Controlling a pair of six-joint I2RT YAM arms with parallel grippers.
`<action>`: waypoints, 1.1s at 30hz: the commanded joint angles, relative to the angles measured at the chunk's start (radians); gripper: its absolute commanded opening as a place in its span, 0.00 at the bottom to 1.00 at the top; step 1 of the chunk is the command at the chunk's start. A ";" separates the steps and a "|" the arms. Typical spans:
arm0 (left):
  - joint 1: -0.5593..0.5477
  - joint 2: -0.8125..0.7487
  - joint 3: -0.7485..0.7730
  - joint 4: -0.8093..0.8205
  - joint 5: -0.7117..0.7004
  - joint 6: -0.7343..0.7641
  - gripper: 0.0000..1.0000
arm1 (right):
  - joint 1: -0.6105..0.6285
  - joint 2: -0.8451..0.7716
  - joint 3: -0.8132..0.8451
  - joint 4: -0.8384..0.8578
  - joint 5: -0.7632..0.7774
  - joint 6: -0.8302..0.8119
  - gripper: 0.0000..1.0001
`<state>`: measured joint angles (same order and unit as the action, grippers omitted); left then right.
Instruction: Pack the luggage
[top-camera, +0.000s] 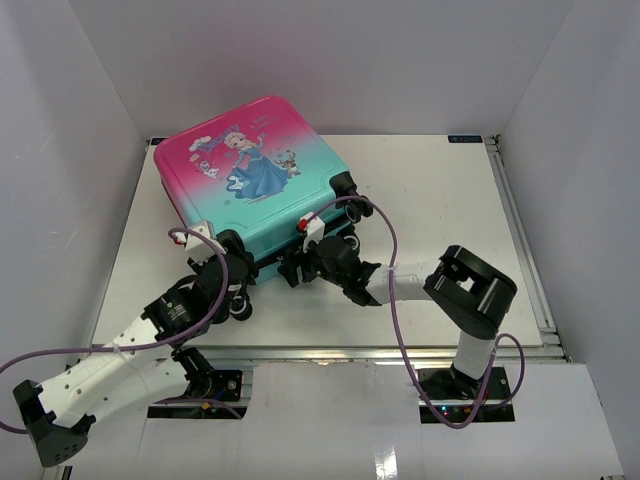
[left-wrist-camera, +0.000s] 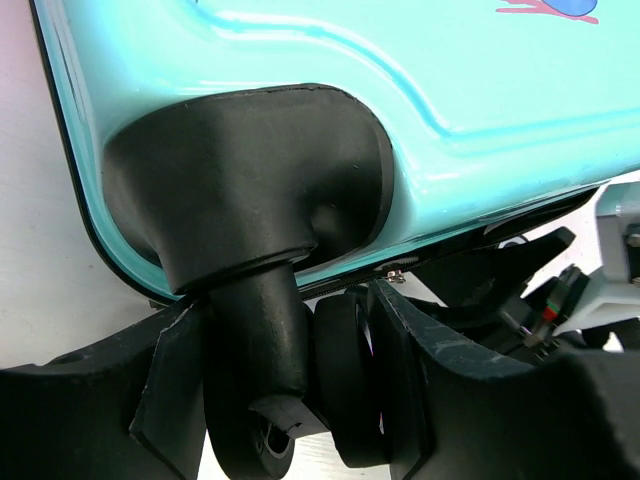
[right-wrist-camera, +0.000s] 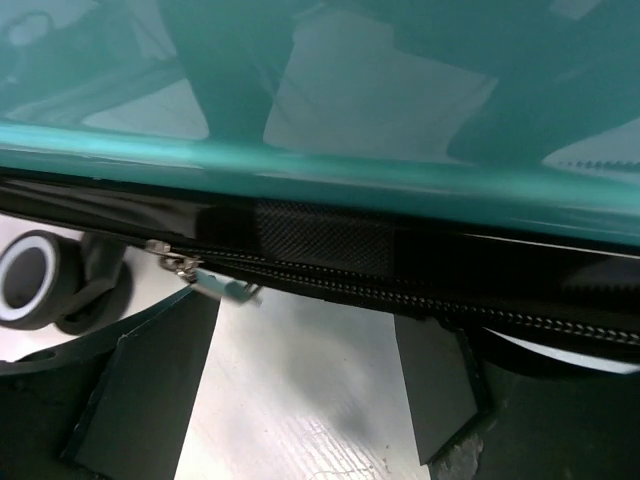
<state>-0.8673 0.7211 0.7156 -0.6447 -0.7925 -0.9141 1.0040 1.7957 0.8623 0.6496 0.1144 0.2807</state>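
Lying flat and closed toward the back left of the table (top-camera: 430, 200), the suitcase (top-camera: 250, 170) has a hard, glossy shell; stiff, probably light, likely to slip under flat pads; better holds are the black corner wheel (left-wrist-camera: 340, 380) and the zip tab (right-wrist-camera: 200, 275); the left gripper (left-wrist-camera: 290, 330) straddles that wheel closely, though whether it squeezes I cannot tell; the right gripper (right-wrist-camera: 310, 320) is spread wide under the zip seam, holding nothing; the small tab near its left finger needs a precise pinch
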 joint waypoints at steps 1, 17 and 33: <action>-0.025 -0.035 0.018 0.188 0.115 0.041 0.00 | 0.027 0.031 0.086 0.108 0.089 0.009 0.72; -0.025 -0.123 0.002 0.231 0.093 -0.019 0.00 | 0.125 -0.016 0.014 0.369 0.248 -0.065 0.66; -0.025 -0.171 -0.032 0.255 0.138 -0.017 0.00 | 0.142 0.095 0.113 0.362 0.445 -0.055 0.27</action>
<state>-0.8646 0.6193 0.6491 -0.5617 -0.7782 -0.9507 1.1709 1.8652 0.8889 0.8667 0.4806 0.2440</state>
